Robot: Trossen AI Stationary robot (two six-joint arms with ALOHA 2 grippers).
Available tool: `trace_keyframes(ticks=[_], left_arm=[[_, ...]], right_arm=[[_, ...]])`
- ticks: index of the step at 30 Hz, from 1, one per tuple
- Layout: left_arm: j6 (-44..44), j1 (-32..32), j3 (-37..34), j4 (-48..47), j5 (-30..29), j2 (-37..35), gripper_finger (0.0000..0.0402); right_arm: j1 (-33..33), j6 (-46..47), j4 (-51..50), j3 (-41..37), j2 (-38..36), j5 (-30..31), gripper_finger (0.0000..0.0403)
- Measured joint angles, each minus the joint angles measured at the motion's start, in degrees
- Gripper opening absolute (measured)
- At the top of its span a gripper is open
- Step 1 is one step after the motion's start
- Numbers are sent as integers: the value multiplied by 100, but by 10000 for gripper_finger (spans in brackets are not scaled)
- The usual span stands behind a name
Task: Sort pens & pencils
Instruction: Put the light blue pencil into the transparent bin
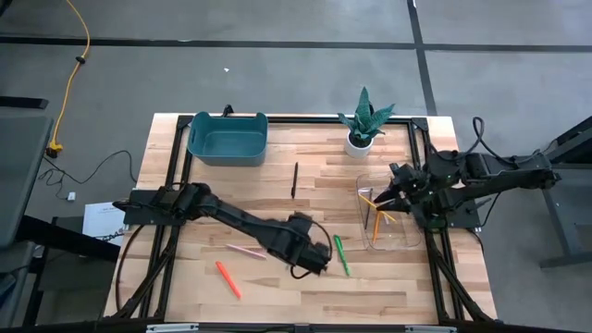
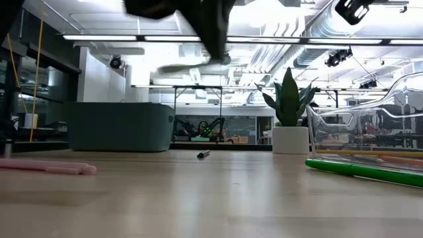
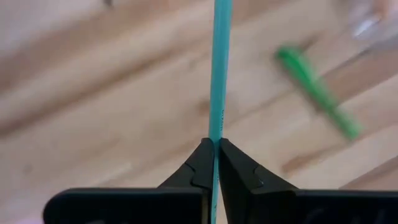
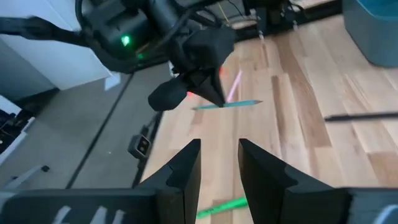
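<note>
Wood planks make the tabletop (image 1: 277,194). Left gripper (image 3: 216,146) pinches the teal pencil (image 3: 219,68) shut, lifted clear of the wood beside the green pen (image 1: 341,254); its shaft runs straight out ahead of the fingers. Clear bin (image 1: 388,215) with other pencils lies toward the right arm. Right gripper (image 4: 219,155) waits there, fingers apart, empty. No readable writing.
</note>
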Motion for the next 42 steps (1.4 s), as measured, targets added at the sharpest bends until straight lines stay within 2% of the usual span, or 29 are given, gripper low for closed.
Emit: trace_keyframes(ticks=[5,7,13,25,31,35,42], left_arm=[[468,11,963,-372,-1111,-4,5],[714,6,906,-128,-1463,-144,5],[1335,3,991,327,-1977,-449,5],[3389,7,983,2533,-2359,-739,5],[4386,114,983,3660,-2226,-763,5],[4750,224,983,4005,-2065,-763,5],[4896,315,983,4045,-1757,-763,5]], right_arm=[[0,24,352,0,-1,-244,99],[0,33,477,0,-11,-274,99],[-2,-2,1200,0,0,-724,99],[-2,-301,1726,2,3,-775,99],[-2,-403,2026,2,38,-897,99],[-2,-404,2105,2,51,-904,99],[-2,-351,2498,2,46,-966,99]])
